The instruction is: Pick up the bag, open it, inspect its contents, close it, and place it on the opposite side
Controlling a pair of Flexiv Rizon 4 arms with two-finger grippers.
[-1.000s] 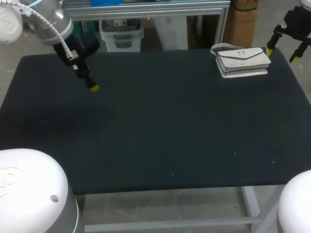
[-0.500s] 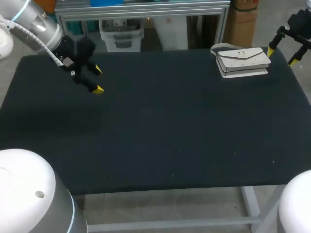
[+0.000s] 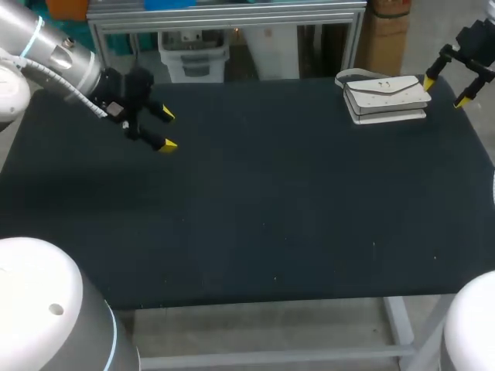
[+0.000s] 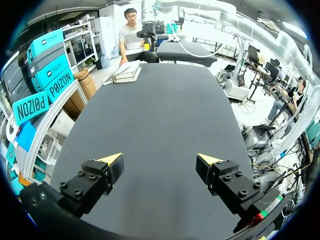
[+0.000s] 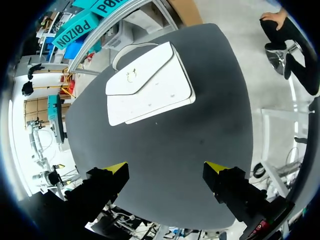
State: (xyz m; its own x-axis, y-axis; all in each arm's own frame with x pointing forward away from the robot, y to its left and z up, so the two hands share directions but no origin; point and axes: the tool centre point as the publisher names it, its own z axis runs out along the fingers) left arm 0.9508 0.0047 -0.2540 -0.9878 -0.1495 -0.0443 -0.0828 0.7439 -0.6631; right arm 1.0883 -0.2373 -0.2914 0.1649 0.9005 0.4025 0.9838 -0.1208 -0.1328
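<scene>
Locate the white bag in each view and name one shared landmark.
Head view: white bag, far right corner of the black table.
Left wrist view: far ahead of the left claw.
Right wrist view: just ahead of the right claw.
Shared landmark: the black table.

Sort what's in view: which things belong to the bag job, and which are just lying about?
Job's own:
bag, closed, at the far right corner
right gripper, open, beside the bag
left gripper, open, over the far left side

Not the job's:
table, which bears the bag
</scene>
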